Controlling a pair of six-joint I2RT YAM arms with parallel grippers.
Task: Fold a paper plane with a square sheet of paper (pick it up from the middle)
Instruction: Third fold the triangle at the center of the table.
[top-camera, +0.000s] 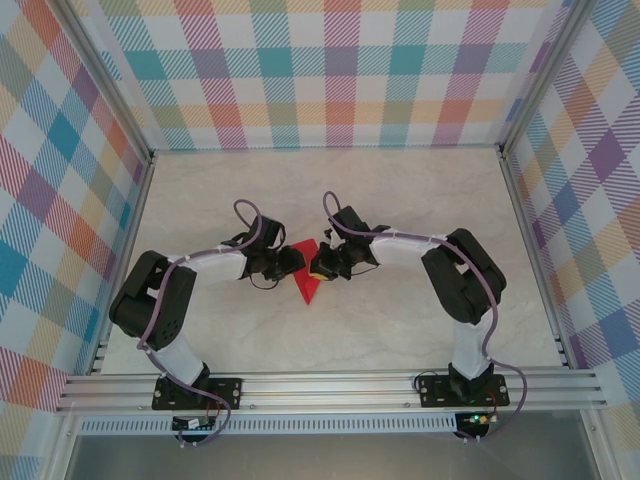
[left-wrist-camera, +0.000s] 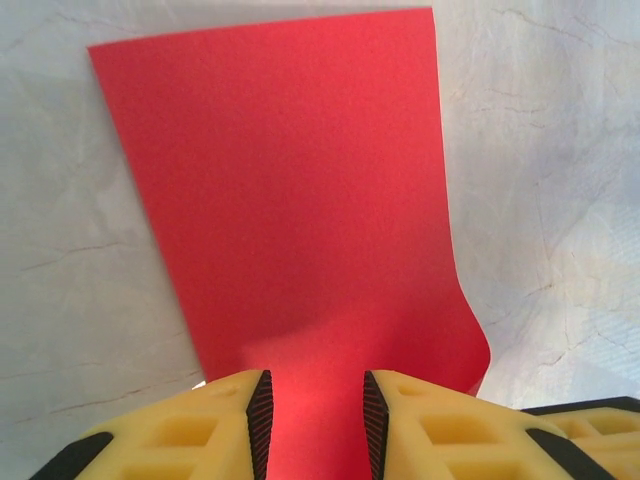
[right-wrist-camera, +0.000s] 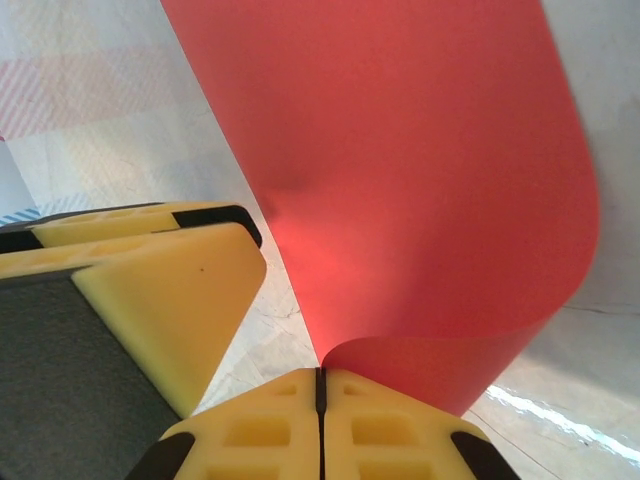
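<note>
The square sheet of paper (top-camera: 308, 285) is bright red and lies at the table's middle, between the two grippers. My left gripper (top-camera: 291, 261) stands open over it. In the left wrist view the red sheet (left-wrist-camera: 300, 200) runs flat away from the gripper (left-wrist-camera: 315, 388) and passes between its spread yellow fingers (left-wrist-camera: 235, 420). My right gripper (right-wrist-camera: 321, 376) is shut on the sheet's edge. From that pinch the paper (right-wrist-camera: 420, 180) curls up and over in a loop. In the top view the right gripper (top-camera: 324, 265) sits close against the left one.
The marble-look table (top-camera: 420, 190) is boxed in by plaid walls (top-camera: 330, 70) on three sides. An aluminium rail (top-camera: 330, 387) runs along the near edge by the arm bases. The left gripper's yellow finger (right-wrist-camera: 150, 300) stands close beside the right jaws.
</note>
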